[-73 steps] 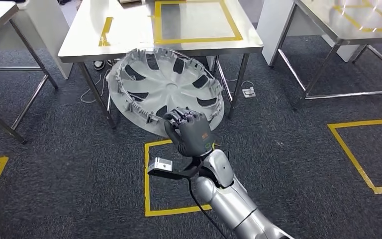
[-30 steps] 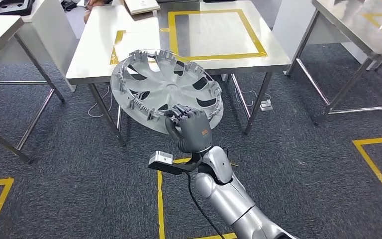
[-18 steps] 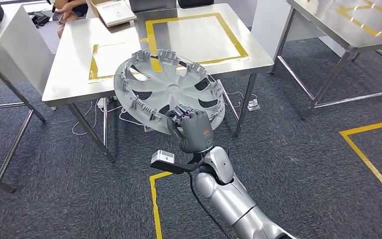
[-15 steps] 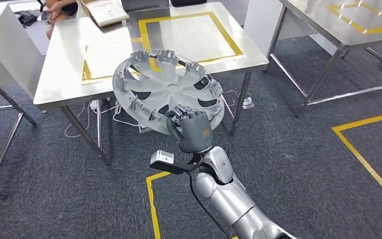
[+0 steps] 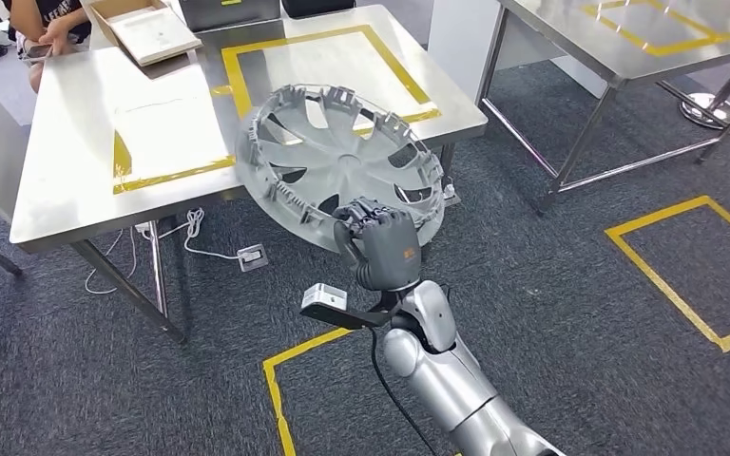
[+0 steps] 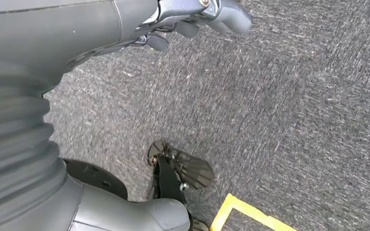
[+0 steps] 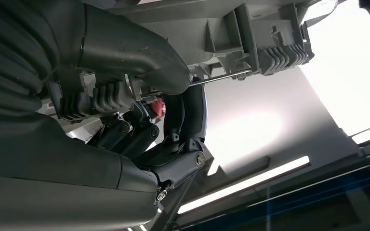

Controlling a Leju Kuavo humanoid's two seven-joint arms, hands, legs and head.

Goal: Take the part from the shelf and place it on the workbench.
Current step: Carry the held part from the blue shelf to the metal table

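From the head view, the right hand (image 5: pixel 383 245) is up in front of the body with its dark fingers (image 5: pixel 366 215) curled over the near rim of the part (image 5: pixel 337 166), a big grey wheel cover, and it grips that rim firmly; the cover is tilted, ribbed inner face toward the camera, and its far edge overlaps the near corner of the workbench (image 5: pixel 76 142) as seen from here, though whether it touches the steel top I can't say. On the bench top there's a yellow taped square (image 5: pixel 318 66), a shorter yellow strip (image 5: pixel 166 171) beside it, and an open cardboard box (image 5: pixel 147 28) at the far side, with a person (image 5: pixel 43 24) seated at the far left corner. Below, dark carpet with a yellow floor outline (image 5: pixel 280 380) just under the silver right arm (image 5: pixel 456 389), and another floor outline (image 5: pixel 694 275) off to the right. Over to the left wrist view: the left hand (image 6: pixel 192 14) hangs above the carpet, fingers loosely bent and apart, nothing in them. Now the right wrist view: close behind the hand, the thick thumb (image 7: pixel 125 53) and the dark fingers (image 7: pixel 178 144) are clamped on the cover's rim, its clip ridges (image 7: pixel 270 43) and a thin wire ring (image 7: pixel 217 77) right alongside
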